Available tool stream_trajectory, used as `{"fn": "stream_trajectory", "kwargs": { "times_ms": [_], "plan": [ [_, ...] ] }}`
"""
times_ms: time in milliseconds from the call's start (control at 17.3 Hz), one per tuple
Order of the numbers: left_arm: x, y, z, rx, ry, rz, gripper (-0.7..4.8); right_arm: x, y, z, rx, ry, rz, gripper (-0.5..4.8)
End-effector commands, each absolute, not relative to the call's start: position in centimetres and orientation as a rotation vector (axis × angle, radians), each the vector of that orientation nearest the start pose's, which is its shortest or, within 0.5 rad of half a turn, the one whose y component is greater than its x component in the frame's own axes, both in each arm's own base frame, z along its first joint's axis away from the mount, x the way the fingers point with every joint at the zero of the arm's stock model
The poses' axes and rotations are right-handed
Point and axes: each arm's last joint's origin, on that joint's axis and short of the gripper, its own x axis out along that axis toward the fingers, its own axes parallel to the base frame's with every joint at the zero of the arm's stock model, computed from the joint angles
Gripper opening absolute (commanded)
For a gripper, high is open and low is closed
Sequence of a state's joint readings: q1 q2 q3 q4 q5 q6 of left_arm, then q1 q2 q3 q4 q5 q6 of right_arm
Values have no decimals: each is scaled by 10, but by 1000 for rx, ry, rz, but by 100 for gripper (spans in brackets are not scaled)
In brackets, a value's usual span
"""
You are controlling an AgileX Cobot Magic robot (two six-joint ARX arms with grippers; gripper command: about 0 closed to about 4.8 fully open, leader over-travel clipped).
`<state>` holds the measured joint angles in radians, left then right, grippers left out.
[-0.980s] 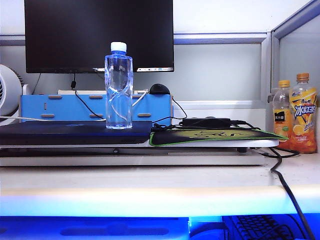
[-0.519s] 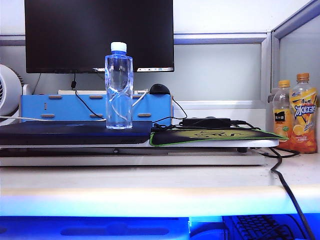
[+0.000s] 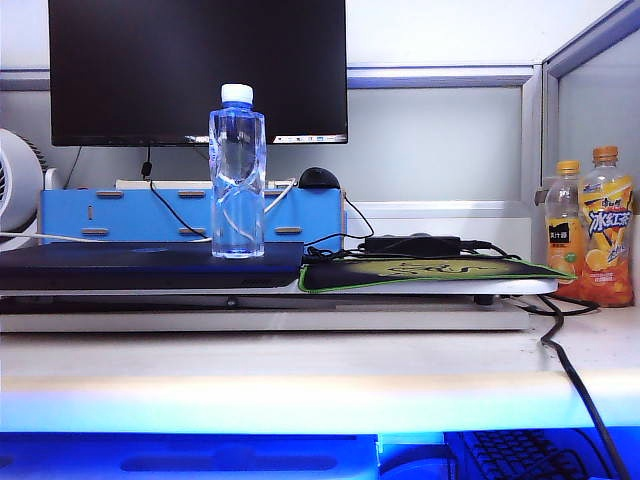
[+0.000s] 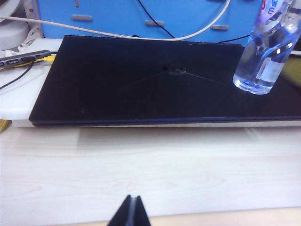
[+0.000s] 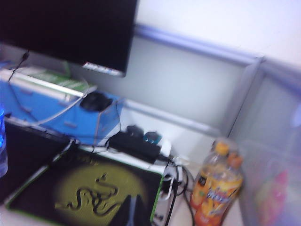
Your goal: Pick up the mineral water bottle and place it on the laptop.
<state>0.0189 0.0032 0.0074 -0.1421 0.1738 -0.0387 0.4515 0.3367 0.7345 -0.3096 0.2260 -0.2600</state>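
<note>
Desk station against a grey partition wall: pale wooden desktop (image 3: 300, 375) carrying a raised white shelf. Item one, the laptop (image 3: 150, 266), closed, dark navy-black, flat on the left part of the shelf; also seen from the left wrist view (image 4: 141, 80). Item two, the mineral water bottle (image 3: 237, 175), clear with white cap, upright on the laptop's lid near its right end (image 4: 265, 52), touched by neither arm. Item three, black-and-green mouse pad (image 3: 430, 272), just beside the laptop on the right, snake emblem visible (image 5: 94, 197). Item four, two orange juice bottles (image 3: 590, 235), standing together at the far right of the desk (image 5: 216, 188). Behind: black monitor (image 3: 200, 65), blue organiser box (image 3: 130, 215), black mouse (image 3: 319, 178) on the box, black cables. Left gripper (image 4: 130, 214), jaws pressed together, empty, above bare desktop in front of the laptop. Right gripper (image 5: 130, 212), jaws together, empty, above the mouse pad's near edge, image blurred.
</note>
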Motion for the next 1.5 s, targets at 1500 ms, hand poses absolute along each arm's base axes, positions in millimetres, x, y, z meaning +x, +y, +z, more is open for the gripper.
{"fn": "stream_trajectory", "kwargs": {
  "times_ms": [1500],
  "plan": [
    [96,-3,152,-51,145,-158,-2,94,9,151,92,210,158,-5]
  ]
}}
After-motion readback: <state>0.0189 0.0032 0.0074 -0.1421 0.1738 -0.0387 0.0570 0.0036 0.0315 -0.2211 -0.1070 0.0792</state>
